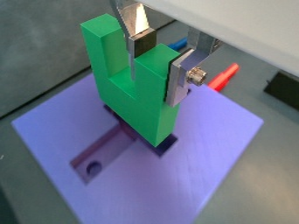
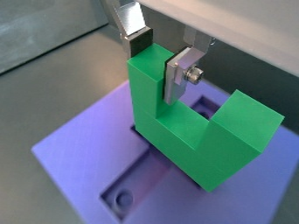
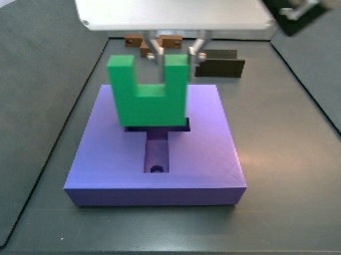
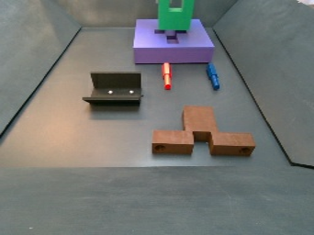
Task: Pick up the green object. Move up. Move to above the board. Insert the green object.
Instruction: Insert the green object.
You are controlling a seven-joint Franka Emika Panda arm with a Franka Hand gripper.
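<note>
The green object (image 1: 122, 83) is a bright green U-shaped block standing upright with its prongs up. Its base is just above the cross-shaped recess of the purple board (image 1: 211, 166). My gripper (image 1: 162, 59) is shut on one prong, with one finger in the notch and the other on the prong's outer face. The same grip shows in a wrist view (image 2: 158, 59) on the green object (image 2: 187, 131) over the board (image 2: 82, 149). One side view shows the gripper (image 3: 177, 50) holding the green object (image 3: 147, 95) (image 4: 175, 16) just above the board (image 3: 200, 149) (image 4: 153, 50).
A red pen (image 4: 167, 76) and a blue pen (image 4: 212, 75) lie just off the board's edge. The dark fixture (image 4: 114, 89) stands mid-floor. A brown block (image 4: 203, 133) lies further away. A dark block (image 3: 220, 68) sits behind the board.
</note>
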